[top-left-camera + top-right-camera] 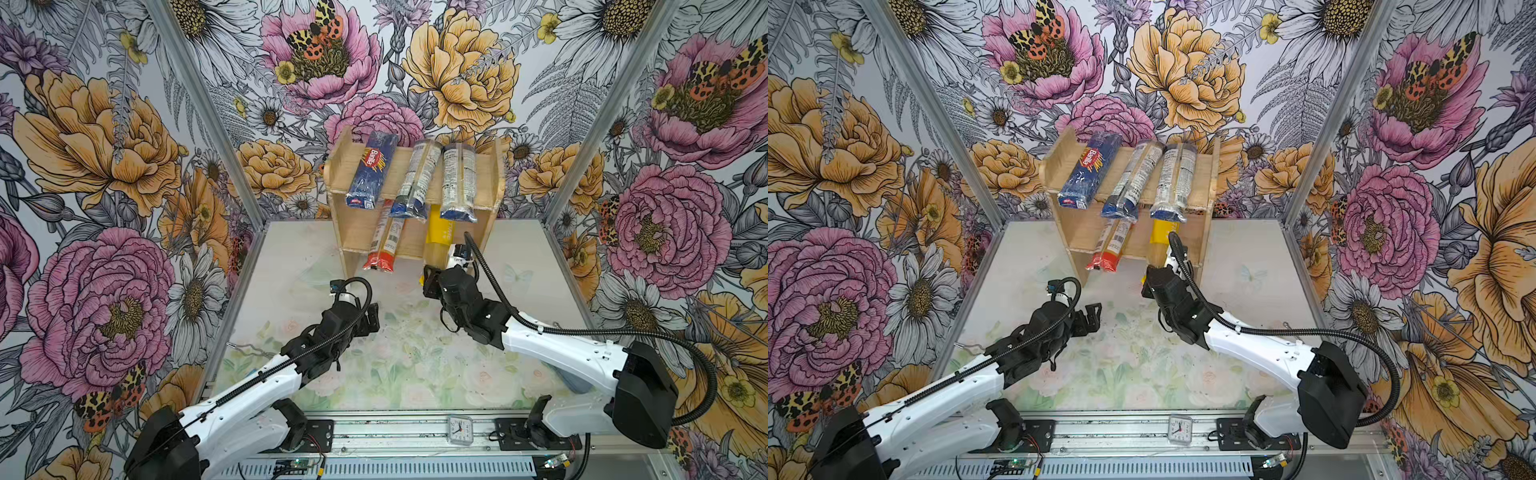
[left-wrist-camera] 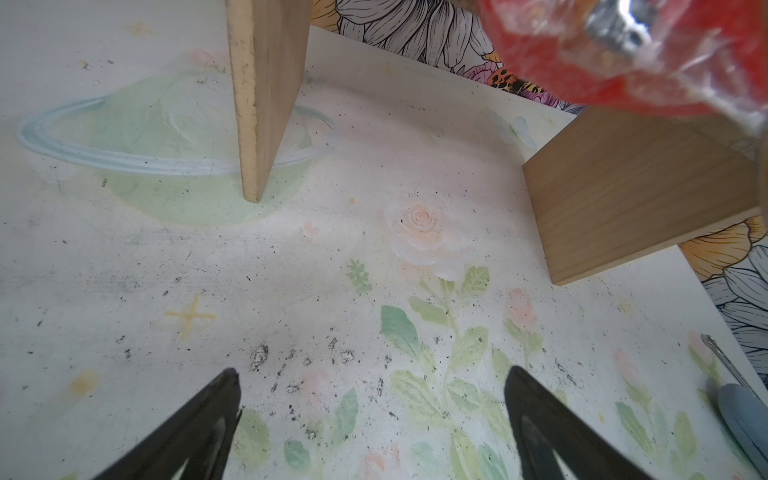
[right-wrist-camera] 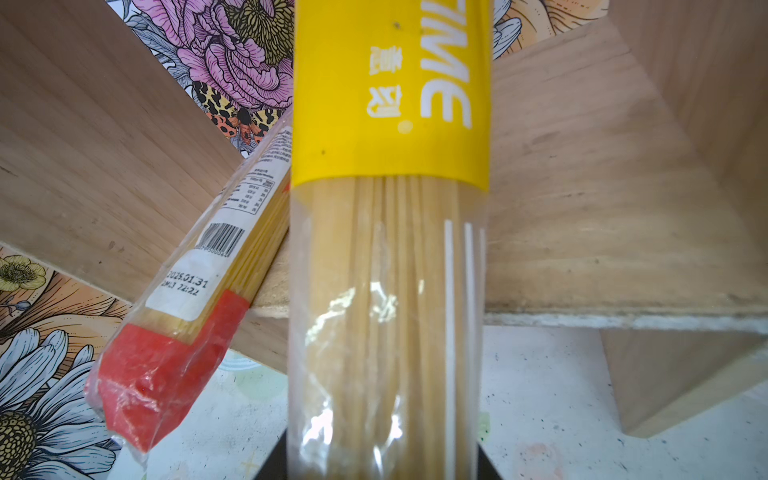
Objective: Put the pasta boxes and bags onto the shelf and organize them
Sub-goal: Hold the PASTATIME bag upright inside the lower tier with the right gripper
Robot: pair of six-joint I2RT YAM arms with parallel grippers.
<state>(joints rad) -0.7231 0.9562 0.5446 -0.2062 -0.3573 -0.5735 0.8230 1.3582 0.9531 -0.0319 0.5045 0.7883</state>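
The yellow pack in the right claw is smooth, glossy clear plastic film with a duller yellow band farther from the claw. The red-ended pack beside it is the same shiny film, crinkled at its end. Beyond that claw the shelf is bare matt wood, rough and chipped along its edge, and under the left claw's matt black plastic fingers the table is a matt, scuffed printed sheet.
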